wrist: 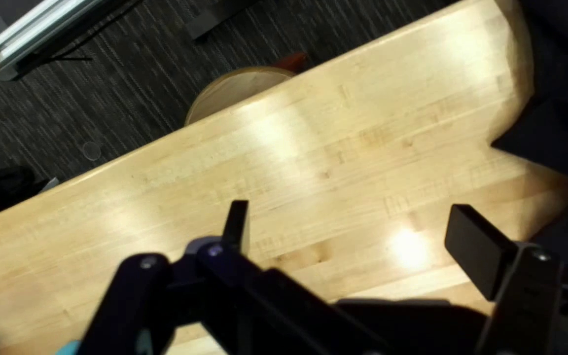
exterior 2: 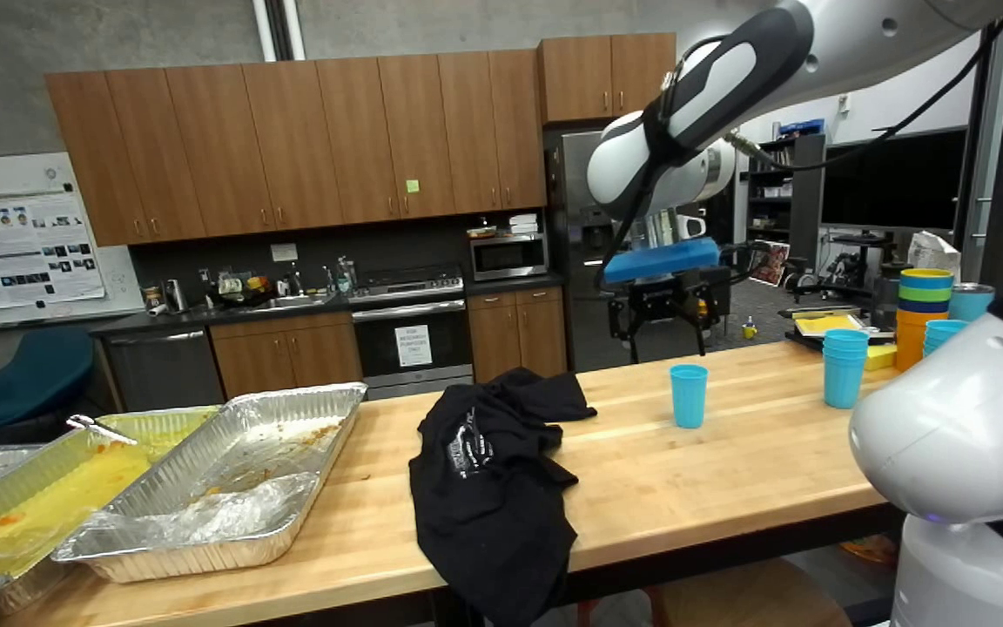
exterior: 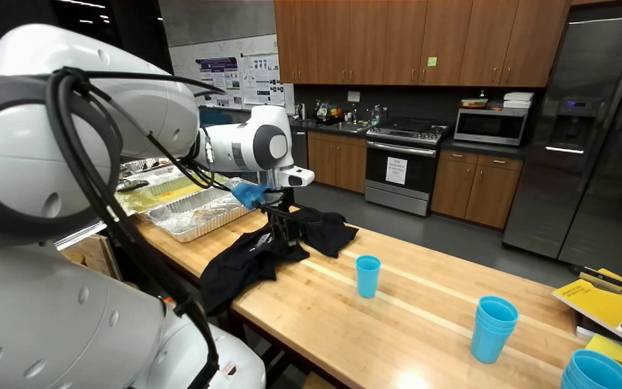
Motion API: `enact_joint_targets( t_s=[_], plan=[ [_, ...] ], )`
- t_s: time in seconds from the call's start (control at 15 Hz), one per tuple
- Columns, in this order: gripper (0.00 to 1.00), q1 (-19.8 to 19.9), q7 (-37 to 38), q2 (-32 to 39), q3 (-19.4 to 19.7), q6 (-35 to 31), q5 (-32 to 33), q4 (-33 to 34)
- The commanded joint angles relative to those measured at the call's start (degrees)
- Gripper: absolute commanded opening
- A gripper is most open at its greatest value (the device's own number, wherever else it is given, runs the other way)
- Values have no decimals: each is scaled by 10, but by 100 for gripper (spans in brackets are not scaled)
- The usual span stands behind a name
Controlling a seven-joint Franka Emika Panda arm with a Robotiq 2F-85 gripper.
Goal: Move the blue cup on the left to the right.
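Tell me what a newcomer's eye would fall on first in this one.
Probably the white robot arm filling the left of an exterior view, its gripper open above the wooden table. Next, perhaps, the lone light-blue cup standing between the black cloth draped over the edge and a stack of blue cups.

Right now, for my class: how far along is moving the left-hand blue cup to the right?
Nothing looks done: in both exterior views the lone blue cup stands upright, left of the stacked cups. Nothing is in hand: the wrist view shows the gripper open, holding nothing. Remaining, it seems: grasp that cup, carry it right, set it down.
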State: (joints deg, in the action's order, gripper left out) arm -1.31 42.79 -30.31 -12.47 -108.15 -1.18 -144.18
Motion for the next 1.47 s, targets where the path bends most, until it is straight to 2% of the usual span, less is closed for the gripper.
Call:
enact_joint_targets(
  t_s=[0.0,0.33,0.93,1.2,1.27,1.4],
  plan=[
    [100,17,39,-41,-1,-25,15,-19],
    [100,42,38,-29,9,-22,33,-1],
    [100,86,12,28,55,-23,53,30],
    [100,87,7,71,72,-13,45,67],
    [100,83,17,41,67,-23,49,37],
    [100,82,17,60,72,-22,49,51]
  ],
)
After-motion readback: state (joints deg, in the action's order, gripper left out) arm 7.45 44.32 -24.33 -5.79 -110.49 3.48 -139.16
